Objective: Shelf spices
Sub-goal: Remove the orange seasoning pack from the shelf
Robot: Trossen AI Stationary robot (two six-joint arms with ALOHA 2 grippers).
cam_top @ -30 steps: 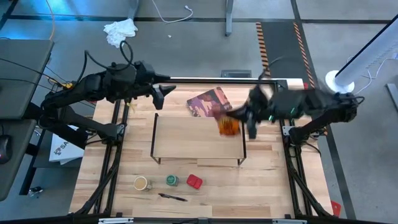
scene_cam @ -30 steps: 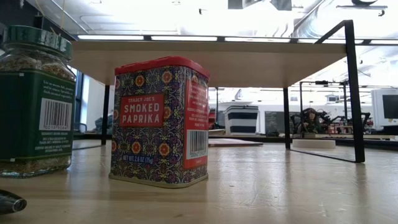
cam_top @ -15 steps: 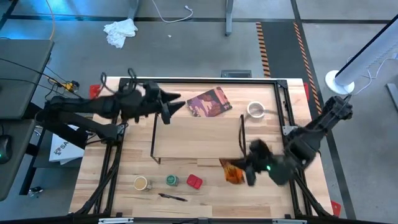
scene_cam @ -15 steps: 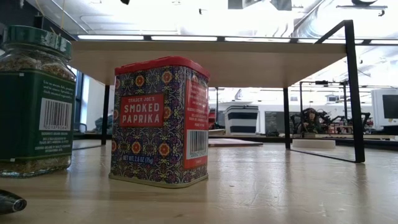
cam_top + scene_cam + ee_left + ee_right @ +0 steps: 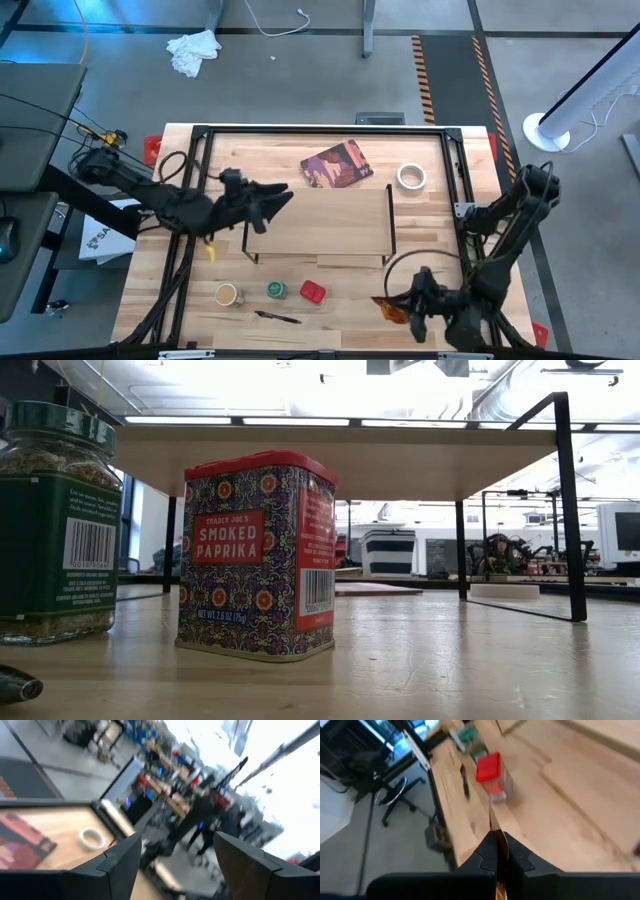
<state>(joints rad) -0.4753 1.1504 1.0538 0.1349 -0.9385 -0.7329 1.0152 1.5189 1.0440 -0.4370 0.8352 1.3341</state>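
The left gripper (image 5: 283,196) hovers with fingers spread at the shelf's (image 5: 320,225) nine-o'clock edge. Jars and red tin (image 5: 312,292) sit at six o'clock; only the low view reads its paprika label. At four o'clock, the right gripper (image 5: 408,305) pinches the packet (image 5: 390,308).
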